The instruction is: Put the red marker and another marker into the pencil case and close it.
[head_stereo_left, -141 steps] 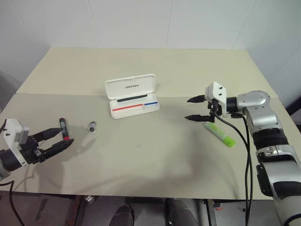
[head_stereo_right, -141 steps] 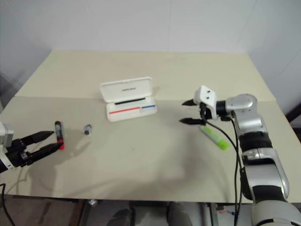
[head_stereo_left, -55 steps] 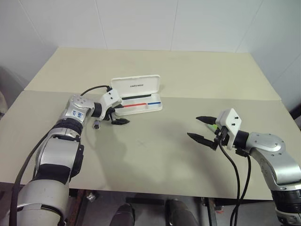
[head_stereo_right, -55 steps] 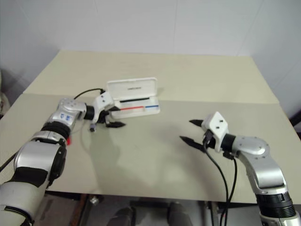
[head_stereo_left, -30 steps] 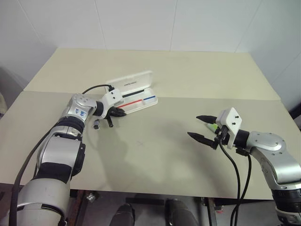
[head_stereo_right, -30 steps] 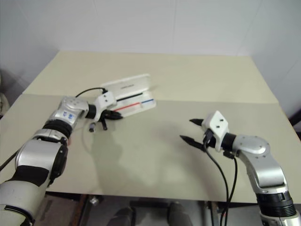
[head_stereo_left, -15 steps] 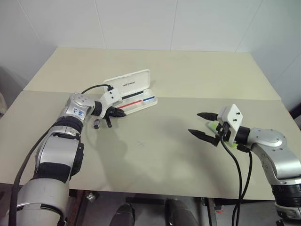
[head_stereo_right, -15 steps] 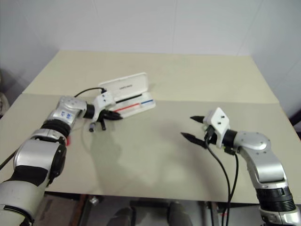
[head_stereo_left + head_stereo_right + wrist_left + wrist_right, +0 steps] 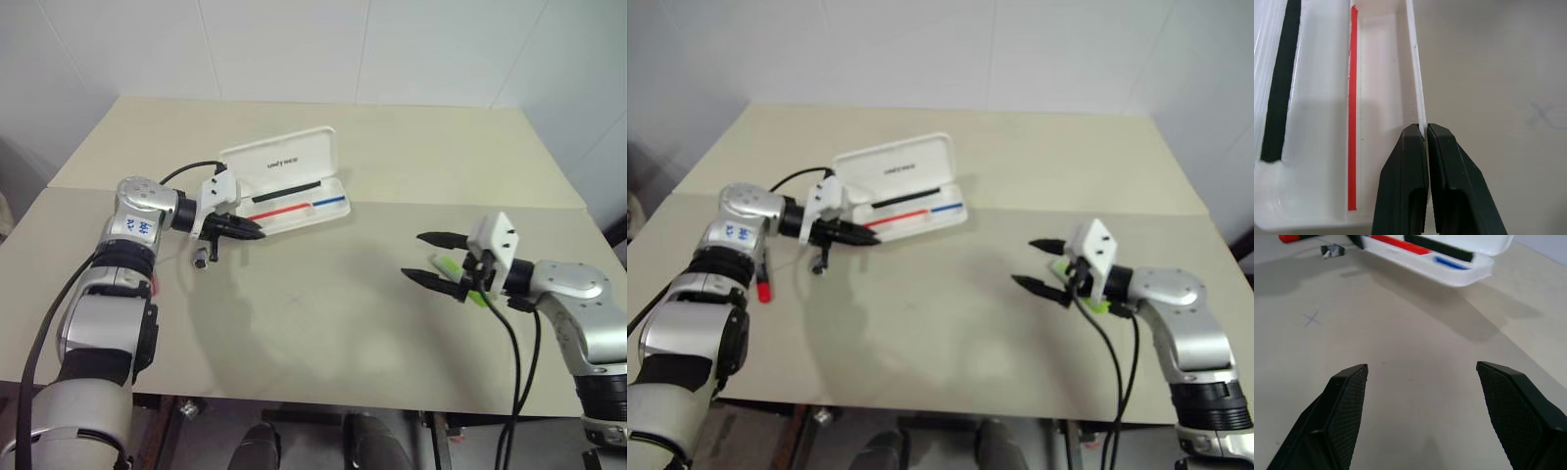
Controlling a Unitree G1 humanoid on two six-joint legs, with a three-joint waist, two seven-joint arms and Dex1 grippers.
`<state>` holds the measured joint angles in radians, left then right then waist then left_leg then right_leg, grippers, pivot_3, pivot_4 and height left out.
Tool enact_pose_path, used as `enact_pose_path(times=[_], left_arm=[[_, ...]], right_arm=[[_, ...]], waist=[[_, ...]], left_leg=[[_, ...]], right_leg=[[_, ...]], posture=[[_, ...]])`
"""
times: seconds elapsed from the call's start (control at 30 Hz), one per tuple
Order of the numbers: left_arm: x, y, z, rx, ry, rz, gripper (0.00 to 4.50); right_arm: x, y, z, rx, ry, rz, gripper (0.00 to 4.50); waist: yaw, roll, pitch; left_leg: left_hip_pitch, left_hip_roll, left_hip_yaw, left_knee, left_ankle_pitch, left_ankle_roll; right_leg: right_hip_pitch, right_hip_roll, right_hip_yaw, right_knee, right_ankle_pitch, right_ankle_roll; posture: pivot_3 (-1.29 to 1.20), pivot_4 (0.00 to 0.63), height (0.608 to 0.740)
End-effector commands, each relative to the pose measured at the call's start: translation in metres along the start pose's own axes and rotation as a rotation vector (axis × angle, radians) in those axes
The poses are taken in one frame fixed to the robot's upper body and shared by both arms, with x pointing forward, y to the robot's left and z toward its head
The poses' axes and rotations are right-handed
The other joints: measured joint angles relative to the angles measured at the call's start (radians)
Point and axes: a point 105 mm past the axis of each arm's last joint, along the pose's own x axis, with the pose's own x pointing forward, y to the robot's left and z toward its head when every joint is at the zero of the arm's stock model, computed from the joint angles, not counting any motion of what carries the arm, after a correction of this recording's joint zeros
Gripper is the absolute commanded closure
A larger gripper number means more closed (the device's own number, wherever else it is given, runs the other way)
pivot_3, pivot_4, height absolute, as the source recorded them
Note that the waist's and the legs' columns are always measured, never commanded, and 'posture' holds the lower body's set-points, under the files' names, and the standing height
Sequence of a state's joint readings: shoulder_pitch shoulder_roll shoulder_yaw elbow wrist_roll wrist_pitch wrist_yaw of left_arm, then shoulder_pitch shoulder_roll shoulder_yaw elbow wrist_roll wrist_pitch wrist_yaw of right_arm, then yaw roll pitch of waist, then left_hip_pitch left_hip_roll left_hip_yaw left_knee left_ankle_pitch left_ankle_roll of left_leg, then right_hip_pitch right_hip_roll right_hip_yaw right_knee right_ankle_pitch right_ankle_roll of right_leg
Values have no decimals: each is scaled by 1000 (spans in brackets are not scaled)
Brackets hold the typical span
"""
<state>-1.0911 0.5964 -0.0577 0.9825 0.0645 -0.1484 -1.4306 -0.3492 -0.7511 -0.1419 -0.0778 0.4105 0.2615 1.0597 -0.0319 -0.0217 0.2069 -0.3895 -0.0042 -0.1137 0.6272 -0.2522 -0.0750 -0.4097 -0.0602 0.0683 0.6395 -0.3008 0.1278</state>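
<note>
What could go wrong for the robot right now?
The left gripper is pinched shut on the thin front wall of the open flat white plastic pencil case; the case might slip free or tip.

The red marker lies beside the left arm, which could knock it.

The chunky lime-green highlighter sits behind the open right gripper, which could bump it.

The left gripper (image 9: 257, 233), fingers (image 9: 1415, 161) pinched on the front rim of the flat white hard-plastic pencil case (image 9: 294, 186), has lifted and swung it since a second ago. The right gripper (image 9: 432, 258) has edged up over the lime-green highlighter (image 9: 460, 287).
</note>
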Motion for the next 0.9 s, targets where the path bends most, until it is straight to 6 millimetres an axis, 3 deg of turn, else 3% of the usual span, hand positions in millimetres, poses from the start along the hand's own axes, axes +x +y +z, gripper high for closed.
enact_pose_path(times=[0.03, 0.3, 0.9], left_arm=[[-6, -8, 20, 73, -50, -26, 4470], [14, -56, 25, 98, -56, -119, 4470], [47, -111, 1, 71, 45, -131, 4470]], right_arm=[[-8, -4, 17, -56, -42, 28, 0], [-16, -6, 21, -61, -59, 55, 0], [-14, -8, 16, -57, -46, -3, 0]], waist=[[1, 0, 0], [2, 0, 0], [3, 0, 0]], left_leg=[[0, 0, 0, 0, 0, 0], [0, 0, 0, 2, 0, 0], [2, 0, 2, 2, 0, 0]], right_leg=[[0, 0, 0, 0, 0, 0], [0, 0, 1, 2, 0, 0], [1, 0, 4, 2, 0, 0]], posture=[[0, 150, 740], [0, 150, 740], [0, 150, 740]])
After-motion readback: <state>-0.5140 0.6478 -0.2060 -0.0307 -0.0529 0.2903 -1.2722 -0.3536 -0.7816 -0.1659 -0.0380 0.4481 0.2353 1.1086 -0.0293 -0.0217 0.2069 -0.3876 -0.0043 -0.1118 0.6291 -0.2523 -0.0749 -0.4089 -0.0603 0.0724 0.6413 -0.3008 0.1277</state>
